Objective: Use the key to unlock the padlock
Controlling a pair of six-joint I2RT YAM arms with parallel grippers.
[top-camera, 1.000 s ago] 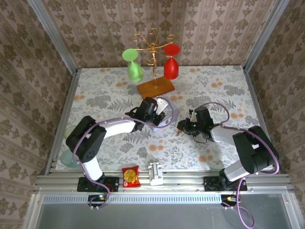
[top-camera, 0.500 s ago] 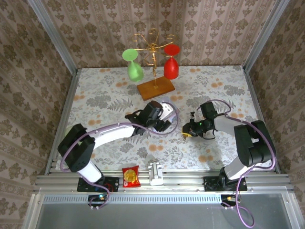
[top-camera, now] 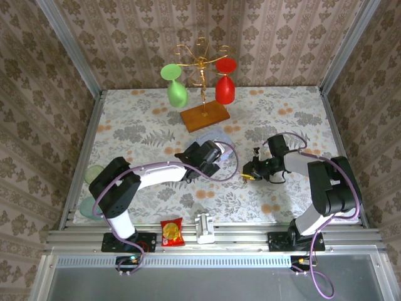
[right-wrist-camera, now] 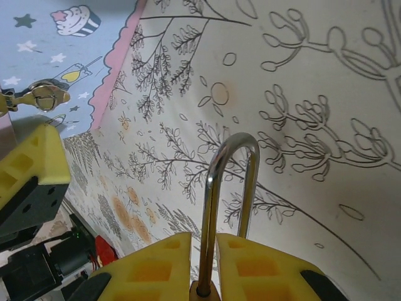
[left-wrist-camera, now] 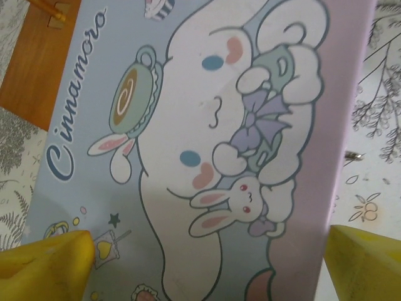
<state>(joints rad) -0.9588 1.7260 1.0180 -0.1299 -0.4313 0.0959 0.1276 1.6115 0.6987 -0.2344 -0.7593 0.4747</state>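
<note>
Leftmost, the left hand (left-wrist-camera: 207, 266) was seen with its yellow fingers (left-wrist-camera: 50, 263) spread wide and nothing held between them, poised over the cartoon-printed lid of the tin box (left-wrist-camera: 207, 125). By the box's pink-scalloped edge, the key (right-wrist-camera: 39, 96) was made out as a small brass piece with a ring; whether it lay on the box or on the surface (right-wrist-camera: 301, 94) could not be told. Further right, the right hand (right-wrist-camera: 203, 263) was closed narrowly on the padlock (right-wrist-camera: 213, 194), its silvery shackle standing up between the two pads, above the flowered cloth. Whether the shackle was latched could not be told.
</note>
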